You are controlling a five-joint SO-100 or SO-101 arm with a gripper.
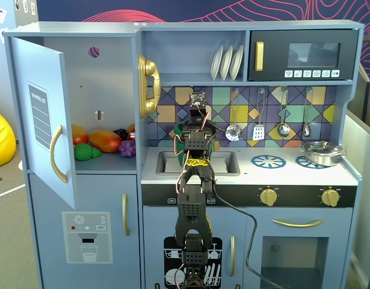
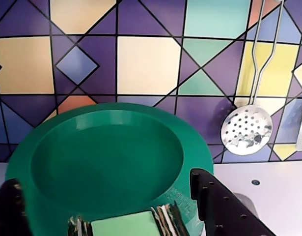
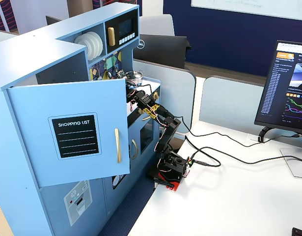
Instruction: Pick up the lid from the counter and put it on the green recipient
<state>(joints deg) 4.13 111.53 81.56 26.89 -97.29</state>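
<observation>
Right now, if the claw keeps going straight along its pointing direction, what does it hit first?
Probably the green lid. In the wrist view the claw looks open around the lid's tab handle, the disc standing between it and the wall, so the lid would likely be touched first. Depth is unclear.

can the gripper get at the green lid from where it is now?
Probably yes, it looks there already. In the wrist view the lid fills the frame right under the gripper, its lighter tab between the dark fingers. Nothing sits between them. The jaws look open around the tab.
</observation>
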